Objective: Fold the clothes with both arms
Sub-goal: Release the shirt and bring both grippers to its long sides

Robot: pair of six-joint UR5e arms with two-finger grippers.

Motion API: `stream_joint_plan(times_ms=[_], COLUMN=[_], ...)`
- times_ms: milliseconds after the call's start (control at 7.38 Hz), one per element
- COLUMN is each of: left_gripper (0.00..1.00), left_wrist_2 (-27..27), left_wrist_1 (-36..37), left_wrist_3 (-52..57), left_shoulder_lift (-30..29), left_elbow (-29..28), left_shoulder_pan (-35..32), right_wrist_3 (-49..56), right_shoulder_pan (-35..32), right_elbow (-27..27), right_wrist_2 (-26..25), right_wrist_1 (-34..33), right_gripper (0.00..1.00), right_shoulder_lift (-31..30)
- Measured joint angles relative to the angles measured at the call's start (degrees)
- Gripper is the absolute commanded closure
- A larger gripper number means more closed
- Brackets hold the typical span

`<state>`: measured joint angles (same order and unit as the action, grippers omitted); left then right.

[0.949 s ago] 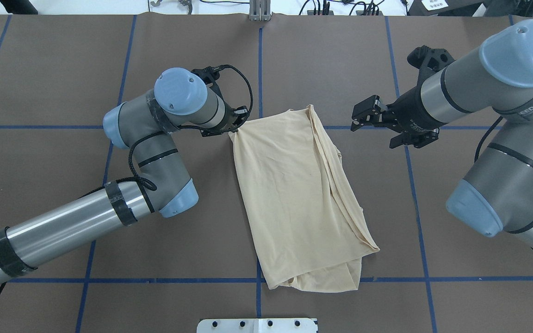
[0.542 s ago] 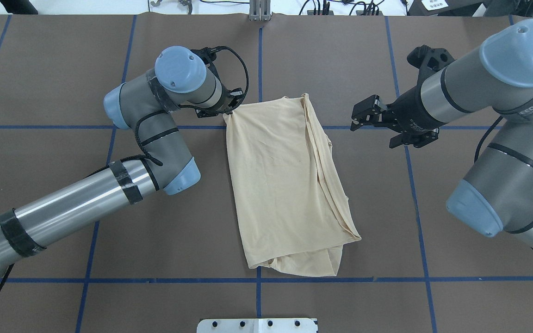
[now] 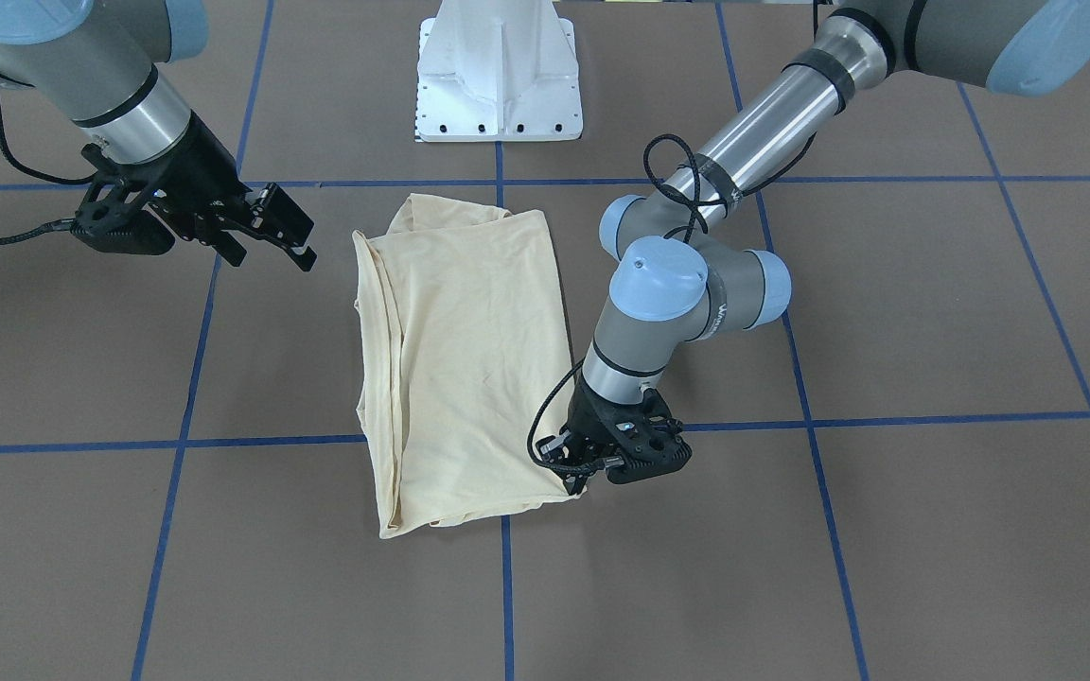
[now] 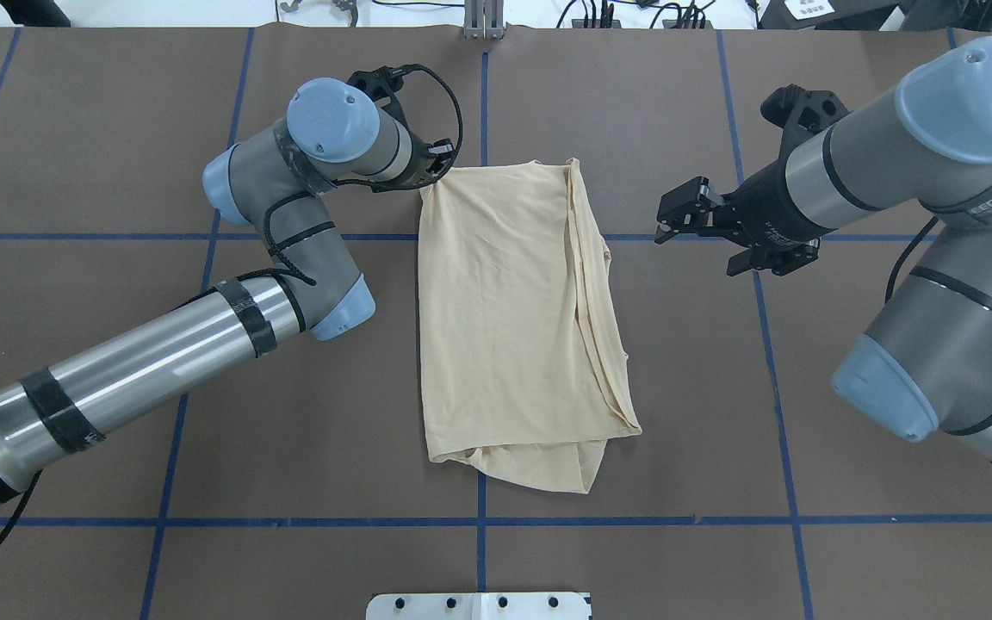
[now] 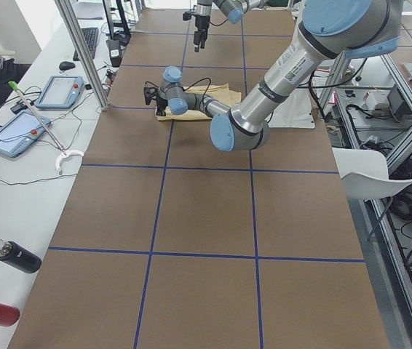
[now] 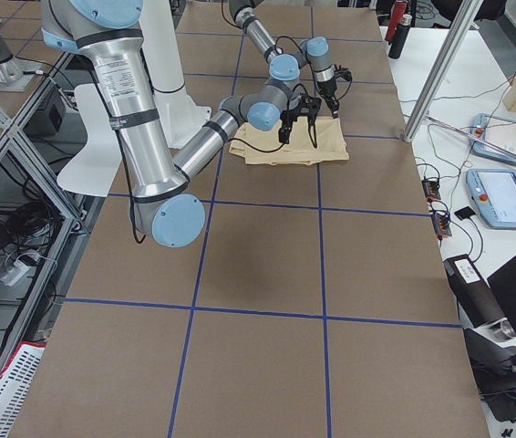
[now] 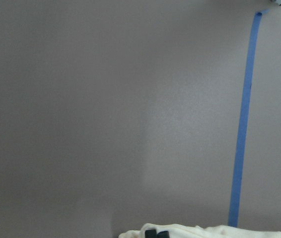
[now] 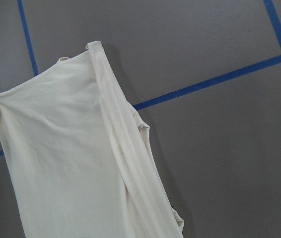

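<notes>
The cream-yellow shirt (image 4: 505, 319) lies folded into a long rectangle at the table's middle, with a bunched fold along its right edge. No graphic or tag shows. My left gripper (image 4: 434, 176) is shut on the shirt's far left corner, low at the table. In the front view this gripper (image 3: 575, 470) pinches the same corner of the shirt (image 3: 460, 350). The left wrist view shows only cream fabric (image 7: 215, 231) at its bottom edge. My right gripper (image 4: 665, 220) hovers open and empty, right of the shirt's far end, also seen in the front view (image 3: 297, 238). The right wrist view shows the shirt (image 8: 71, 163).
Blue tape lines (image 4: 634, 520) grid the brown table. The white pedestal base (image 3: 498, 76) stands at the robot's side. A side bench holds tablets (image 5: 53, 91) and bottles (image 5: 17, 256). A metal post (image 6: 440, 78) stands at the table's far edge.
My left gripper has dragged the shirt's corner away from the robot. The whole shirt slid that way and swung straighter. The right arm has not moved.
</notes>
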<state>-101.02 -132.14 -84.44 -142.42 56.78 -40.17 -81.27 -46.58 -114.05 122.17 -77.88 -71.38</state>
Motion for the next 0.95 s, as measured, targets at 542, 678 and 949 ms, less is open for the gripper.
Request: stream_joint_plan(times_ms=[542,678,949], left_gripper=[0.01,0.01,0.01], left_wrist_2=[0.3,0.2,-1.7], left_wrist_1=[-1.3,-1.3,-0.7], left_wrist_3=[2.8,3.9,4.5], left_shoulder_lift=[-0.3,-0.2,2.7], left_elbow=[-0.4,0.2,6.0], left_shoulder_pan=[-0.8,-1.2,-2.0], right_wrist_3=[0.1,0.1,0.1], right_shoulder_pan=[0.3,0.8,3.5], right_elbow=[0.1,0.1,0.1], right_wrist_2=[0.0,-0.1,-2.5], right_wrist_1=[-0.1,-0.3,-0.6], right_gripper=[0.00,0.00,0.00], right_shoulder_lift=[0.2,0.3,0.7])
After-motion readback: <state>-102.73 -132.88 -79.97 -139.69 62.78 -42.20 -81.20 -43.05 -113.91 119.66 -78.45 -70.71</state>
